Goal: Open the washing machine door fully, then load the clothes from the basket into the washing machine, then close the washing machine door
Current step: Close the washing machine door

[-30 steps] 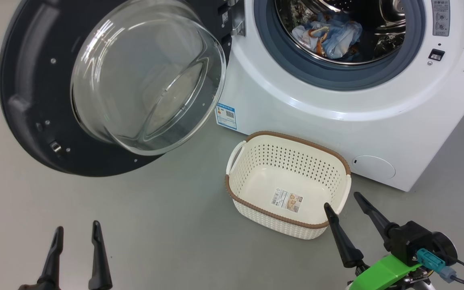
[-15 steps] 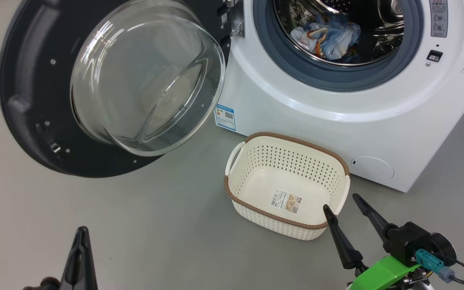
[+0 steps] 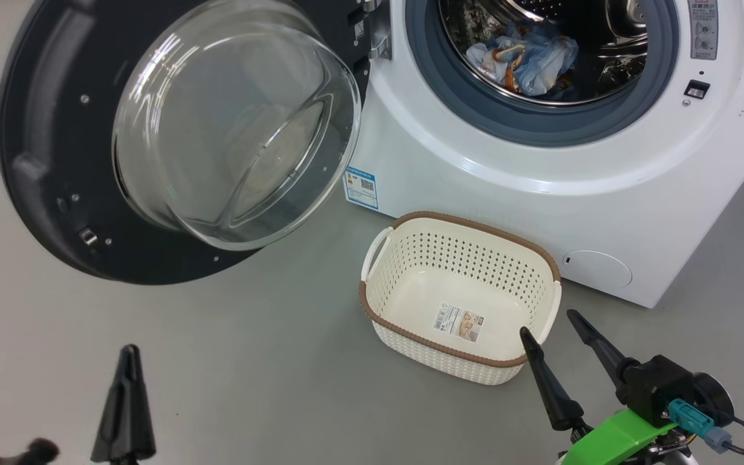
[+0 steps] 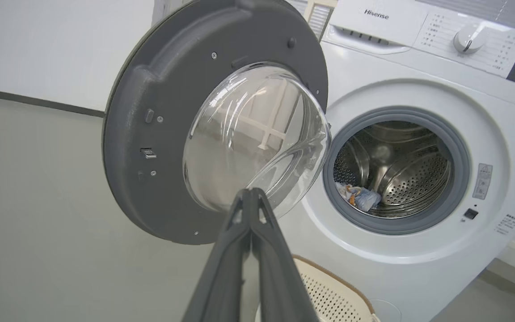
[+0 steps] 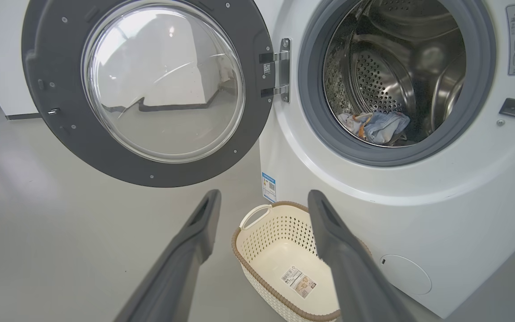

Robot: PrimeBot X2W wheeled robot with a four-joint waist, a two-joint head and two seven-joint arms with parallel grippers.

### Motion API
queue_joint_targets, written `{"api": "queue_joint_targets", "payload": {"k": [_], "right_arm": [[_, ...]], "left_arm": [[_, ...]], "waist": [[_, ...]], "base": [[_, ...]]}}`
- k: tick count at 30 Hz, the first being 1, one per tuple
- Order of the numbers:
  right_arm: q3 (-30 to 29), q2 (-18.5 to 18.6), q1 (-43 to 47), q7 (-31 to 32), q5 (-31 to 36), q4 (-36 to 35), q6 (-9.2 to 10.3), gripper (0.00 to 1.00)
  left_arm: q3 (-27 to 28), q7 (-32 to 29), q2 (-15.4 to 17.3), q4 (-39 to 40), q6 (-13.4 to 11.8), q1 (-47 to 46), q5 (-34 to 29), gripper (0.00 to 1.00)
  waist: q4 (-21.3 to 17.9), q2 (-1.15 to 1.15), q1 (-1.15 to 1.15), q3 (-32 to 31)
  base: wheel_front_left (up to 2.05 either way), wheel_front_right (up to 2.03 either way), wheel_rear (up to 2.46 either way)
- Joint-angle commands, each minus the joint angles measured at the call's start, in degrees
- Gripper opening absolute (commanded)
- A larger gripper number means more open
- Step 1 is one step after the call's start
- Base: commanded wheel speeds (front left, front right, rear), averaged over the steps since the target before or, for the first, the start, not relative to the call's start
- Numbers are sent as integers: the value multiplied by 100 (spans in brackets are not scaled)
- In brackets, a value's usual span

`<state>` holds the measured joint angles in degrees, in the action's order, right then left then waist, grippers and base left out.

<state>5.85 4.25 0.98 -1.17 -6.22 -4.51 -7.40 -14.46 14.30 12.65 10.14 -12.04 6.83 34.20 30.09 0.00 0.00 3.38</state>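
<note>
While the left gripper (image 3: pixel 128 352) is holding its fingers together, the basket (image 3: pixel 462 258) is sitting just ahead of the right gripper (image 3: pixel 546 321) with fingers spread apart.

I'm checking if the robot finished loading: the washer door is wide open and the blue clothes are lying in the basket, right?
Not quite. The washer door is wide open, but the blue clothes are lying in the drum, not in the basket, which holds no clothes. The right wrist view shows it.

Head view looks steeply down, wrist views forward; all share washing machine door (image 3: pixel 55 161) and basket (image 3: pixel 462 258).
</note>
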Motion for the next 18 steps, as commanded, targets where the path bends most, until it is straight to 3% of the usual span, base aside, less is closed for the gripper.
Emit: {"api": "queue_joint_targets", "payload": {"k": [1,5,9,15,18], "right_arm": [[110,23,-143,-31,0,-173,-9,100],[88,11,-119,-25,13,-199,-9,100],[61,2,-90,-8,18,-234,-9,100],[10,3,-72,53,41,-332,-9,100],[-7,21,-73,93,49,-392,-9,100]], "left_arm": [[450,70,-148,304,318,-124,500,0],[946,70,-595,440,1024,-93,1775,0],[1333,21,-811,486,1654,-150,3452,0],[2101,-129,-788,606,1911,-502,5234,0],[2598,-207,-588,561,1939,-797,5802,0]], "waist": [[-1,0,0,2],[-13,0,0,-4],[-25,0,0,3],[-24,0,0,76],[-17,0,0,137]], "base": [[0,0,0],[0,0,0],[0,0,0],[0,0,0],[0,0,0]]}}
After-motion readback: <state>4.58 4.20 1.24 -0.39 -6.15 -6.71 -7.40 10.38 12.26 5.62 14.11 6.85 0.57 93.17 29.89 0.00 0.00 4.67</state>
